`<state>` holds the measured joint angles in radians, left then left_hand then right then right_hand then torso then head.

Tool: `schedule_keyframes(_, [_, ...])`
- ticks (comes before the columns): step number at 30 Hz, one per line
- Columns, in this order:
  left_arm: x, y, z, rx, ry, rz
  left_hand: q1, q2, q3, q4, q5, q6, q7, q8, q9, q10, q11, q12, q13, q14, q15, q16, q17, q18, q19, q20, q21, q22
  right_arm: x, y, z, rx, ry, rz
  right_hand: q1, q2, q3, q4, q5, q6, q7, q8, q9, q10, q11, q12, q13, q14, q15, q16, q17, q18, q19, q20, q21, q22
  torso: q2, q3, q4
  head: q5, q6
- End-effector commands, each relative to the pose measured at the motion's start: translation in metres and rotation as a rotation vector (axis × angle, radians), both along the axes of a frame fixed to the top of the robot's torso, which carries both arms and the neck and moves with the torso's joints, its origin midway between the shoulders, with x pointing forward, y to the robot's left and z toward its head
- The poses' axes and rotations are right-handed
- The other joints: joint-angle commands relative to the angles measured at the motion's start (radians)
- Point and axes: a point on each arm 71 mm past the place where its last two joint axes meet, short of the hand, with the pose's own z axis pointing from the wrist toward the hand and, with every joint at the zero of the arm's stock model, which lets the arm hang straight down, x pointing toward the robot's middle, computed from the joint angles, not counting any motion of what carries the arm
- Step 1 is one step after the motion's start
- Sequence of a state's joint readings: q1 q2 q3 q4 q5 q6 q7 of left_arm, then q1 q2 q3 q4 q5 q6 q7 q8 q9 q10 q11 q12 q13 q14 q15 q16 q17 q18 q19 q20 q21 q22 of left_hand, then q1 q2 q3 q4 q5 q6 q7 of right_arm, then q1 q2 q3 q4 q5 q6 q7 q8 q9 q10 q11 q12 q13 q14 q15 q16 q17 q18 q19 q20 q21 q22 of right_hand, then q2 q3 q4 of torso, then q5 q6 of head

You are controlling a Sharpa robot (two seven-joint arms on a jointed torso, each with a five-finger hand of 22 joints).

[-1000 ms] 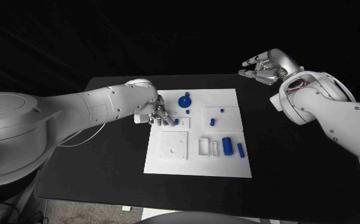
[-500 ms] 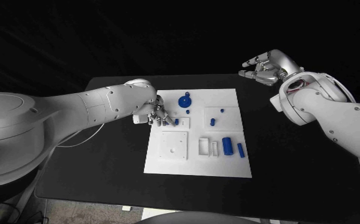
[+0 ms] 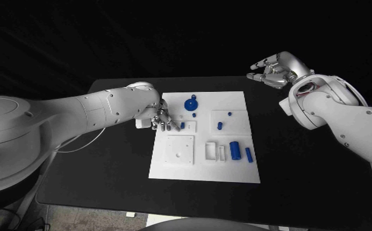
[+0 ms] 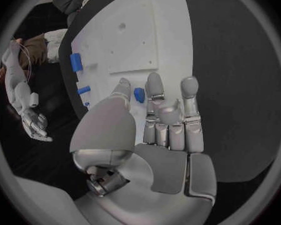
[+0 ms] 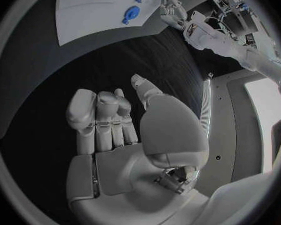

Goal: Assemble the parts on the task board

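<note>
The white task board lies mid-table. My left hand hovers low over its left edge, fingers stretched out, tips beside a small blue part on a small raised square. In the left wrist view that blue part shows in the gap between thumb and fingers; nothing is gripped. A blue disc part sits at the board's back, a blue cylinder and a blue bar towards the front right. My right hand hangs in the air beyond the table's back right corner, loosely bent and holding nothing.
Two small blue pegs stand on the board's right half. A white square plate and white blocks lie on its front half. Bare black table surrounds the board.
My left hand has edged a little towards the board's left edge. The right hand and the parts have stayed put.
</note>
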<state>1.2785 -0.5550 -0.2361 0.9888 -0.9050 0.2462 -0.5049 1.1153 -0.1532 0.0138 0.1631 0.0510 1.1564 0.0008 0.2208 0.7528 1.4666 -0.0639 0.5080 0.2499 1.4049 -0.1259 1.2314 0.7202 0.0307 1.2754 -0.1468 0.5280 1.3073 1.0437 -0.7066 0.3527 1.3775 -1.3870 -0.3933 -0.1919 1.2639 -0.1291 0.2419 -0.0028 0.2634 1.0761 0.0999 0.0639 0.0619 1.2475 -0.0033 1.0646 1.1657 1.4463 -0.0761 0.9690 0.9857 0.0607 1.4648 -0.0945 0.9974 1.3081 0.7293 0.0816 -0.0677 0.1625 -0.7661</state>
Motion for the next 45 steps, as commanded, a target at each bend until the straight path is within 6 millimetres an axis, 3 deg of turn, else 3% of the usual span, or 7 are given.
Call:
schedule_keyframes(1, [-0.004, 0.000, -0.005, 0.004, 0.028, -0.012, 0.005, 0.012, 0.002, -0.009, -0.001, -0.005, 0.000, 0.006, -0.006, 0.041, 0.004, 0.001, -0.001, -0.007, 0.000, -0.005, -0.002, -0.004, -0.004, 0.003, -0.007, 0.017, 0.000, 0.000, 0.000, -0.003, 0.001, 0.008, 0.001, 0.000, 0.004, -0.003, 0.004, -0.001, 0.001, -0.002, 0.000, -0.003, 0.001, -0.005, -0.001, -0.001, 0.002, -0.004, 0.000, 0.012, 0.029, 0.003, -0.004, 0.130, 0.000, 0.0000, -0.0008, 0.001, 0.000])
schedule_keyframes(14, [-0.009, 0.013, 0.014, -0.060, -0.035, 0.024, 0.008, 0.043, 0.003, -0.056, 0.027, -0.039, 0.013, -0.007, -0.066, 0.030, 0.013, -0.013, -0.005, -0.024, 0.006, -0.025, -0.041, 0.000, -0.012, 0.010, -0.019, 0.014, -0.001, -0.002, -0.002, -0.004, 0.005, 0.004, 0.001, 0.000, 0.004, -0.003, 0.004, -0.001, 0.001, -0.002, 0.000, -0.003, 0.001, -0.005, -0.001, -0.001, 0.002, -0.004, 0.000, 0.012, 0.029, 0.003, -0.004, 0.130, -0.001, 0.0005, 0.0005, 0.000, 0.004])
schedule_keyframes(15, [-0.009, 0.014, 0.018, -0.070, -0.045, 0.033, 0.011, 0.056, -0.002, -0.066, 0.040, -0.056, 0.023, -0.023, -0.102, 0.020, 0.019, -0.024, -0.009, -0.041, 0.011, -0.046, -0.071, -0.002, -0.021, 0.013, -0.031, 0.010, -0.001, -0.002, -0.002, -0.005, 0.005, 0.003, 0.001, 0.000, 0.004, -0.003, 0.004, -0.001, 0.001, -0.002, 0.000, -0.003, 0.001, -0.005, -0.001, -0.001, 0.002, -0.004, 0.000, 0.012, 0.029, 0.003, -0.004, 0.130, -0.001, 0.0004, 0.0015, -0.001, 0.004])
schedule_keyframes(18, [-0.011, 0.018, 0.026, -0.090, -0.066, 0.053, 0.043, 0.087, -0.018, -0.109, 0.209, -0.105, 0.044, -0.055, -0.168, -0.034, 0.029, -0.062, -0.025, -0.079, 0.025, -0.100, -0.121, -0.003, -0.044, 0.025, -0.070, -0.011, -0.001, -0.003, -0.002, -0.005, 0.005, 0.002, 0.001, 0.000, 0.004, -0.003, 0.004, -0.001, 0.001, -0.002, 0.000, -0.003, 0.001, -0.005, -0.001, -0.001, 0.002, -0.004, 0.000, 0.012, 0.029, 0.003, -0.004, 0.130, -0.001, 0.0005, 0.0025, -0.001, 0.005])
schedule_keyframes(23, [-0.019, 0.025, 0.036, -0.145, -0.083, 0.097, 0.067, 0.146, -0.077, -0.163, 0.263, -0.120, 0.054, -0.032, -0.305, -0.059, 0.036, -0.104, -0.050, -0.094, 0.036, -0.134, -0.173, -0.001, -0.038, 0.037, -0.133, -0.043, -0.001, -0.005, -0.002, -0.007, 0.006, -0.002, 0.001, 0.000, 0.004, -0.003, 0.004, -0.001, 0.001, -0.002, 0.000, -0.003, 0.001, -0.005, -0.001, -0.001, 0.002, -0.004, 0.000, 0.012, 0.029, 0.003, -0.004, 0.130, -0.001, 0.0002, 0.0003, 0.000, 0.007])
schedule_keyframes(38, [-0.037, 0.020, 0.044, -0.281, -0.198, 0.222, 0.066, 0.135, -0.087, -0.103, 0.268, -0.104, 0.076, -0.027, -0.630, -0.057, 0.063, -0.282, -0.148, -0.099, 0.058, -0.207, -0.231, 0.008, -0.007, 0.059, -0.255, -0.086, -0.001, -0.009, -0.004, -0.009, 0.010, -0.010, 0.001, 0.000, 0.004, -0.003, 0.004, -0.001, 0.001, -0.002, 0.000, -0.003, 0.001, -0.005, -0.001, -0.001, 0.002, -0.004, 0.000, 0.012, 0.029, 0.003, -0.004, 0.130, 0.000, 0.0029, -0.0006, 0.008, 0.007])
schedule_keyframes(45, [-0.040, 0.019, 0.039, -0.269, -0.227, 0.261, 0.054, 0.124, -0.082, -0.069, 0.273, -0.066, 0.072, -0.056, -0.676, -0.041, 0.060, -0.307, -0.153, -0.089, 0.057, -0.210, -0.227, 0.010, 0.009, 0.057, -0.272, -0.076, -0.001, -0.009, -0.004, -0.008, 0.010, -0.010, 0.001, 0.000, 0.004, -0.003, 0.004, -0.001, 0.001, -0.002, 0.000, -0.003, 0.001, -0.005, -0.001, -0.001, 0.002, -0.004, 0.000, 0.012, 0.029, 0.003, -0.004, 0.130, -0.001, 0.0024, -0.0028, 0.010, 0.007])
